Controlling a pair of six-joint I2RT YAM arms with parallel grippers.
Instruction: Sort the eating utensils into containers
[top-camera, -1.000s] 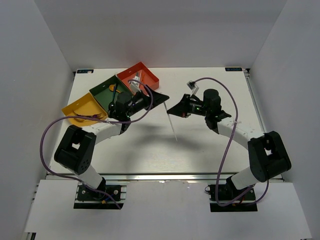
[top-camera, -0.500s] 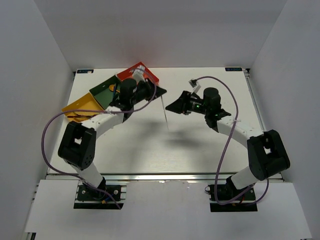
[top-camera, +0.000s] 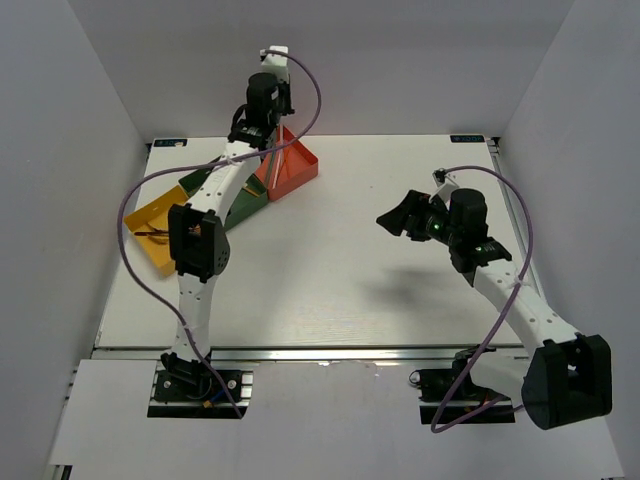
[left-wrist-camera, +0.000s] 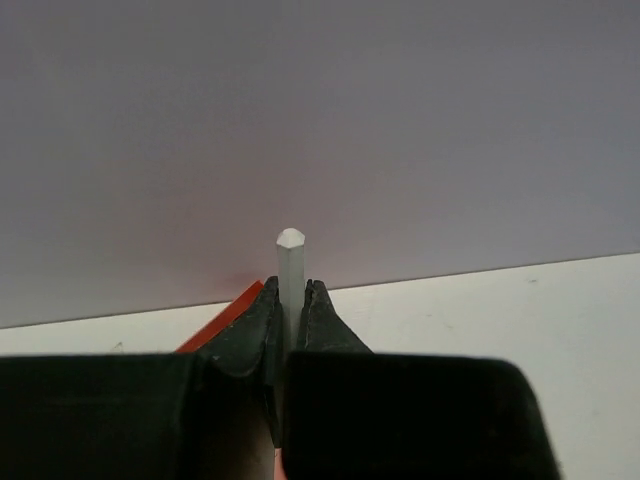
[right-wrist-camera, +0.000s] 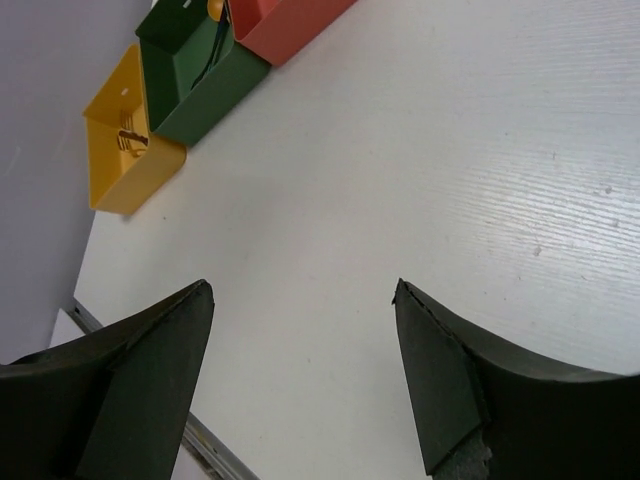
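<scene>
Bright, even light falls from above and lays soft grey shadows of the arms on the white table (top-camera: 330, 270). Close to the left wrist lens the black fingers (left-wrist-camera: 250, 335) blur. The red box (left-wrist-camera: 218, 322) casts a faint pink glow on the wall (left-wrist-camera: 320, 120).

Right gripper (right-wrist-camera: 300, 290): I see its jaws spread wide over the tabletop (right-wrist-camera: 420, 150).
Row by left edge: yellow box (right-wrist-camera: 125, 175), green box (right-wrist-camera: 200, 85), red-orange box (right-wrist-camera: 285, 25).
Yellow box: gold fork (right-wrist-camera: 128, 140) inside.
</scene>
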